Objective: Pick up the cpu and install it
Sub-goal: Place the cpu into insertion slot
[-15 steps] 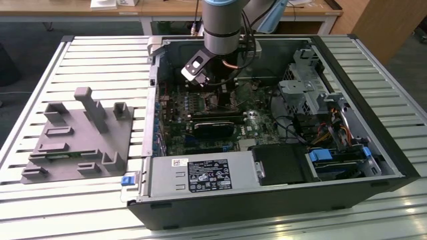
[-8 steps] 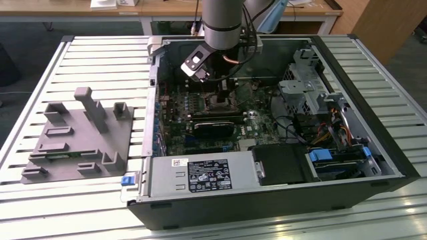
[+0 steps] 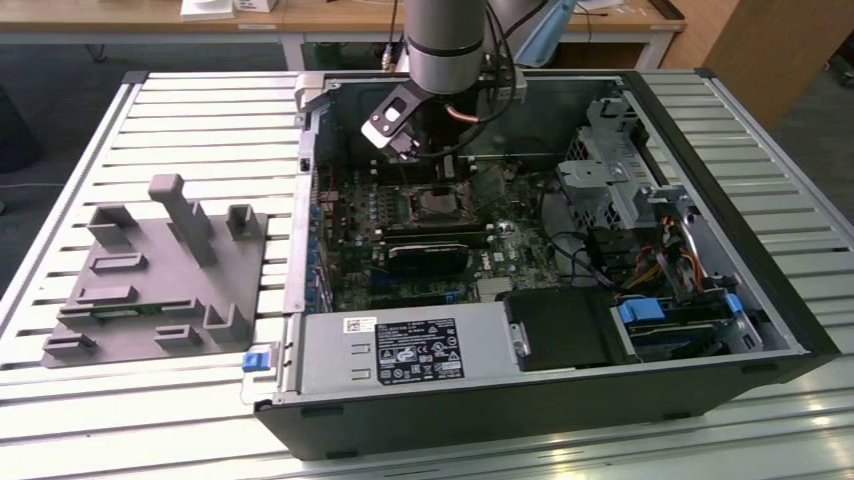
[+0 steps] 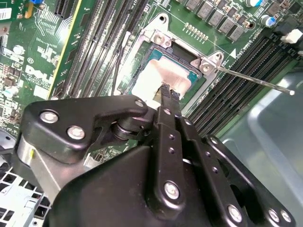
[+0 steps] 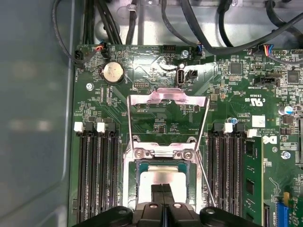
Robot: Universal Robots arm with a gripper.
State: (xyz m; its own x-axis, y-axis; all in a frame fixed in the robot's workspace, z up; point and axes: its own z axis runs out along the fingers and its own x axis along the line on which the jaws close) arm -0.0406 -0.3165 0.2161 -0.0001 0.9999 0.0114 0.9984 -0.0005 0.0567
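In both wrist views the gripper [image 4: 169,92], jaws clenched empty, hangs over the cpu [image 4: 150,79] lying in its socket [image 4: 156,36]; the exterior view adds the open case [image 3: 534,412].

Smooth silvery metal on the cpu [image 4: 163,78], softly reflective. Round the cpu, bare bright steel socket frame [image 4: 157,37] and thin polished wire lever [image 4: 255,80]. Under the cpu, glossy green motherboard [image 4: 38,56]. Over the cpu, matt black gripper [image 4: 166,92], perhaps coated metal, with shiny screws [image 4: 171,190].
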